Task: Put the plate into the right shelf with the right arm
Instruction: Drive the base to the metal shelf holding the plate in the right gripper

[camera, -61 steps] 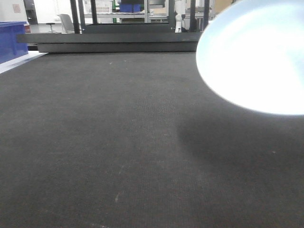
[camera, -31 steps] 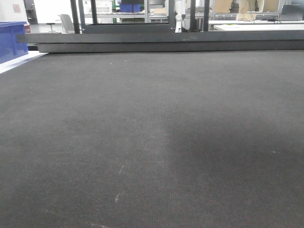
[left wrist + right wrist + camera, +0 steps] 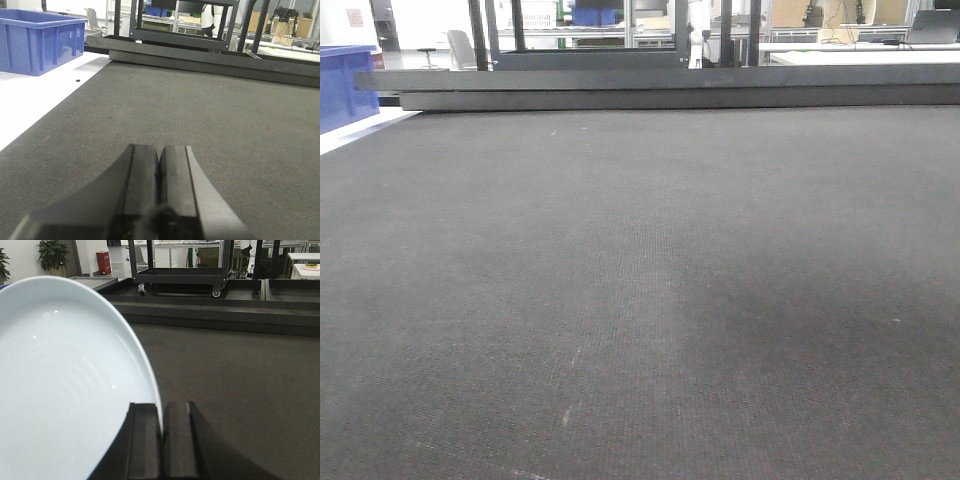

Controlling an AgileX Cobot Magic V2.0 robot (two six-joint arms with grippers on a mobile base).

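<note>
Dark mat [image 3: 240, 380] below; plate [image 3: 65, 390] edge clamped in right pincer [image 3: 161, 415].

The left fingers [image 3: 144, 172] are two matte black blocks, flat-faced with squared tips, widening into sloped dark shoulders near the lens; the right fingers [image 3: 178, 437] match them: black, smooth, blocky.

- The bin [image 3: 37, 42] stands at the far left of the tabletop [image 3: 640, 300]
- A low ledge [image 3: 570, 90] runs along the tabletop's far edge, a wheeled cart [image 3: 180, 272] behind it
- The plate [image 3: 65, 390] stands on edge, clamped in the right tool [image 3: 161, 415], reaching left
</note>
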